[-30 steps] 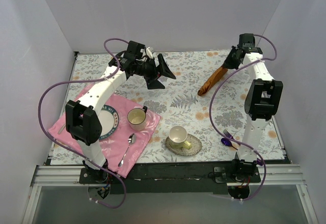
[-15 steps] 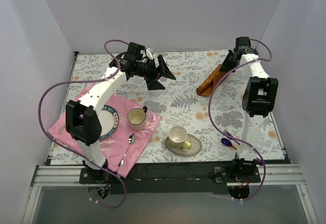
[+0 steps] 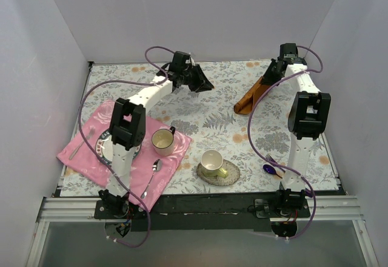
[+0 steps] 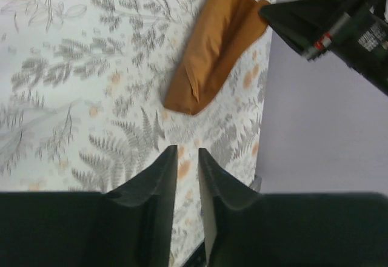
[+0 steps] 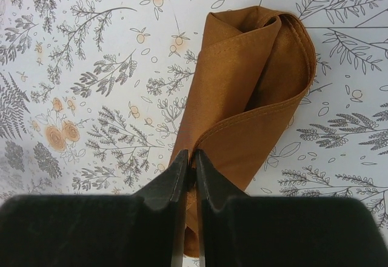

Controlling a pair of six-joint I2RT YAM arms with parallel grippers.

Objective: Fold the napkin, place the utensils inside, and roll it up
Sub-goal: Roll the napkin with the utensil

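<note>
Swinging inward since the earlier frame, the left tool (image 4: 187,153) is now hovering over the far middle of the counter (image 3: 224,118), gripping nothing, its fingers standing slightly apart with a narrow gap between them. Right tool (image 5: 191,158) is clamping one edge of the napkin (image 5: 242,97), which is lying bunched lengthwise on the counter at the far right, lower than a second ago. Utensils (image 3: 271,169) are lying at the near right edge, just beside the right arm's base (image 3: 285,200), well apart from the napkin.
</note>
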